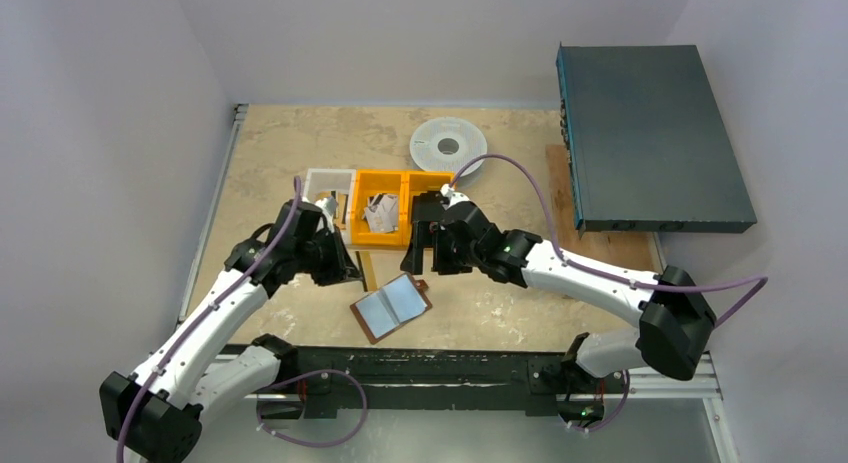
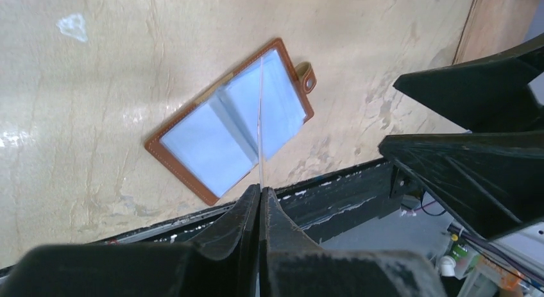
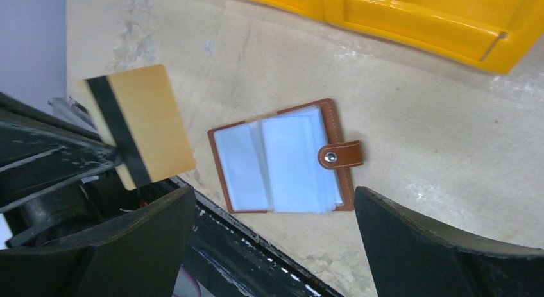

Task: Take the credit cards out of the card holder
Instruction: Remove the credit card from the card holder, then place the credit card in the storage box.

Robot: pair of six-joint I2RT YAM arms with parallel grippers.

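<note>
**Card holder** (image 1: 392, 305): a brown leather bifold, lying open and flat on the mottled beige table (image 1: 300, 143). In the top view it sits low in the centre, just above the black base rail (image 1: 420, 368), and neither gripper touches it. Its pale blue-grey sleeves face up. In the right wrist view the snap tab (image 3: 340, 156) projects from its right-hand edge.

**Left gripper** (image 2: 261, 193): fingers pressed together, pinching one card (image 3: 138, 127) by an edge. The left wrist view shows this card edge-on, as a thin line rising across the holder. The right wrist view shows it at the left of the frame, with a tan face crossed by a black stripe. The card is clear of the table, to the upper left of the holder in that view.

**Right gripper** (image 3: 274, 191): fingers (image 3: 442, 246) spread wide with nothing between them. It hangs over the holder, which shows through the gap.

**Surroundings:** in the top view both grippers stand close together at mid-frame, just below a pair of orange bins (image 1: 375, 237). The left-hand bin holds several silvery credit cards (image 1: 380, 213). A white spool (image 1: 448, 143) lies above the bins, and a dark flat box (image 1: 650, 133) occupies the upper right.
</note>
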